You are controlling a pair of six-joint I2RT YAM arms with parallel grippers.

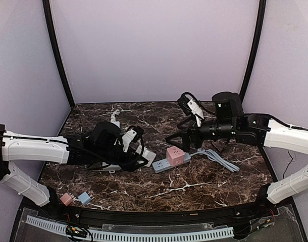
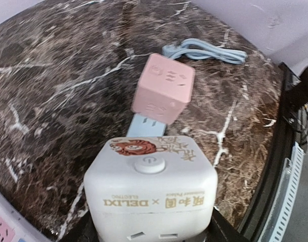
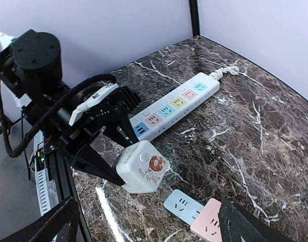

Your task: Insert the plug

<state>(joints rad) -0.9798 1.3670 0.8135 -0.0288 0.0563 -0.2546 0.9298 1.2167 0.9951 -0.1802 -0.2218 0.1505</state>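
My left gripper (image 1: 143, 158) is shut on a white cube plug (image 1: 149, 156) with a round button and a tiger picture. It holds the plug (image 2: 150, 186) low over the table, just short of the near end of a blue socket strip (image 2: 145, 126). A pink cube adapter (image 2: 164, 88) sits on that strip. In the right wrist view, the black jaws grip the white cube (image 3: 141, 166) from both sides, left of the blue strip (image 3: 182, 205) and pink cube (image 3: 209, 224). My right gripper (image 1: 176, 139) is open and empty above the pink cube (image 1: 175, 155).
A long white power strip with coloured sockets (image 3: 174, 106) lies behind the left gripper, partly under the left arm. The blue strip's cable (image 1: 219, 159) coils to the right. Two small cubes, pink (image 1: 66, 198) and blue (image 1: 84, 197), sit at the front left edge.
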